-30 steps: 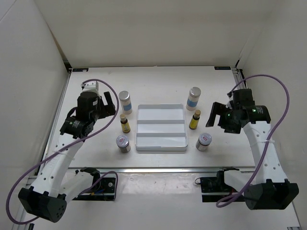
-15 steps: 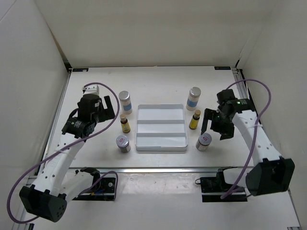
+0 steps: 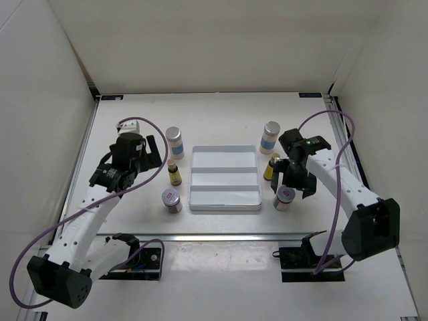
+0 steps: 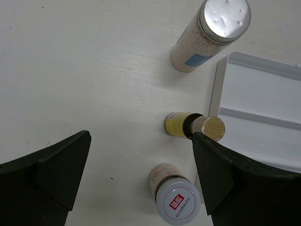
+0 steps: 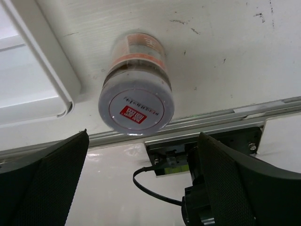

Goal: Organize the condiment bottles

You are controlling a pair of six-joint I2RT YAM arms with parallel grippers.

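a white table (image 3: 214, 114) is seen from above, and all six bottles are stood upright on it, outside the tray. two white arms are bolted at its near edge: the left arm (image 3: 87, 214) is reached toward the left group of bottles, and the right arm (image 3: 348, 187) is bent in over the right group. a white ridged tray (image 3: 224, 160) is laid at the middle of the table.

the left gripper (image 3: 155, 150) is held above the table just left of the left bottles, its fingers spread wide and closed on nothing. the right gripper (image 3: 289, 182) is held directly over the right jar (image 3: 283, 198), its fingers likewise parted. in the right wrist view the jar is framed between them and no contact is seen.

the left tall white bottle (image 3: 174, 142) is set by the tray's far left corner, and the right tall white bottle (image 3: 270, 137) by its far right corner. the left jar (image 3: 172, 199) is stood just beside the near left corner, and the right jar beside the near right corner.

the left yellow bottle (image 3: 174, 173) is placed between the tall bottle and the jar on its side, close to the tray's left edge. the right yellow bottle (image 3: 271, 167) is placed likewise by the right edge.
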